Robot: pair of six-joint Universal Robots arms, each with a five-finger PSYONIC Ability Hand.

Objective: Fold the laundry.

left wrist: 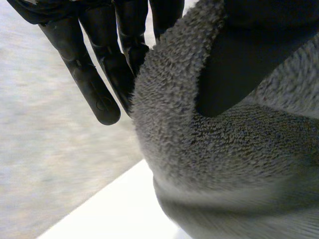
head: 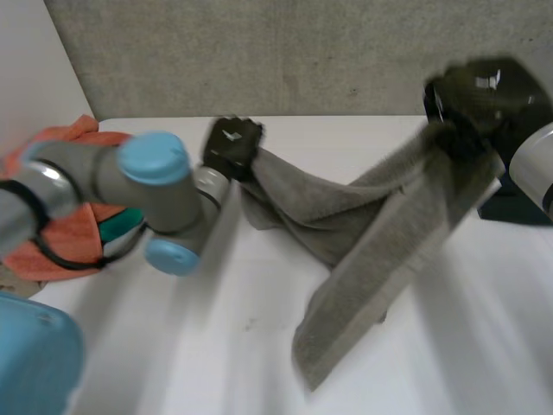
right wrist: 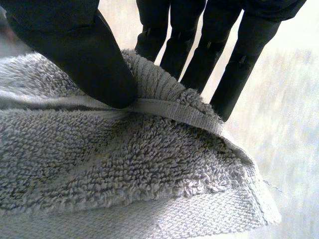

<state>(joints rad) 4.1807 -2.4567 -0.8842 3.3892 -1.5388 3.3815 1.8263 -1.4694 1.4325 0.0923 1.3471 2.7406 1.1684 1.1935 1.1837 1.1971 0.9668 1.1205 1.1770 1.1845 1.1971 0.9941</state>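
White table (head: 216, 346) under us, grey towel (head: 363, 233) slung over it between our hands, left hand (head: 232, 147) and right hand (head: 471, 99) each pinching an end thumb-against-fingers, so we'd say pull it taut and level before laying it down flat.

The white table (head: 216, 346) bears a heap of orange cloth (head: 78, 226) at its left edge. A grey towel (head: 363, 259) slants down across the middle, its lower end hanging above the tabletop.
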